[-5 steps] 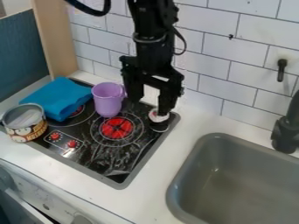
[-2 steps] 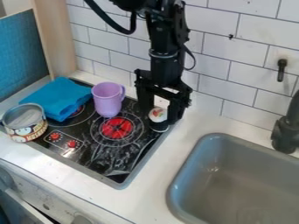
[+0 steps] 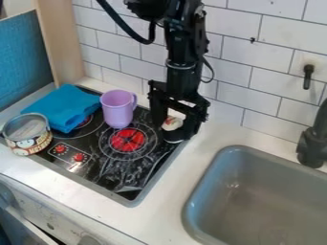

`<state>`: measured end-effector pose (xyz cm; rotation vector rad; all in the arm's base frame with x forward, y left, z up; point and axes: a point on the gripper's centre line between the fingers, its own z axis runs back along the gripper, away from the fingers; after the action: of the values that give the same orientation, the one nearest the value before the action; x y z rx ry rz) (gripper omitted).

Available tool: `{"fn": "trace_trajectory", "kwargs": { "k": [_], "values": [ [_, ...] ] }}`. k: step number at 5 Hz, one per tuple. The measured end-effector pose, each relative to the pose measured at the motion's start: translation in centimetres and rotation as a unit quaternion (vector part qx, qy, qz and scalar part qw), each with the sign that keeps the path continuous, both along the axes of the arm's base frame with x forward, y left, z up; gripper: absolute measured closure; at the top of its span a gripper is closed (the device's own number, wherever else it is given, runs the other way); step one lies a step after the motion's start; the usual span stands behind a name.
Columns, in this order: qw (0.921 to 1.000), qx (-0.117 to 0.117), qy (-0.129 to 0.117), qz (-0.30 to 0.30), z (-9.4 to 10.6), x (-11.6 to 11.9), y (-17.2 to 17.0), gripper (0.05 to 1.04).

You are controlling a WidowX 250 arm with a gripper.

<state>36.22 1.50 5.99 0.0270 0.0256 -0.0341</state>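
The black gripper (image 3: pixel 175 130) hangs low over the back right corner of the stove, its fingers open and standing on either side of a small round object (image 3: pixel 172 123). That object has a white top with red marks and a dark lower part with a pale rim at its base; the right finger stands close to it and hides some of its side. Whether either finger touches it, I cannot tell. Left of the gripper, a purple cup (image 3: pixel 117 111) stands upright on the black stove top (image 3: pixel 120 167).
A folded blue cloth (image 3: pixel 62 108) lies at the stove's back left, with an open tin can (image 3: pixel 27 135) in front of it. To the right are the grey sink (image 3: pixel 256 201) and a black faucet (image 3: pixel 313 146). White tiled wall runs behind.
From its place a second ago, the gripper has moved right and come down around the small round object. The cup, cloth and can have stayed put.
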Motion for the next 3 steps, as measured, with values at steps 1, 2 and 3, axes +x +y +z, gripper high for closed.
{"fn": "trace_trajectory", "kwargs": {
  "k": [1,2,3],
  "values": [
    [0.9999,-0.004,0.010,0.002,-0.89,0.20,-0.05,0.079],
    [0.9998,-0.008,0.018,0.001,-1.27,0.21,-0.16,0.079],
    [0.9997,-0.008,0.022,-0.005,-1.26,0.09,-0.11,0.079]
  ]
}}
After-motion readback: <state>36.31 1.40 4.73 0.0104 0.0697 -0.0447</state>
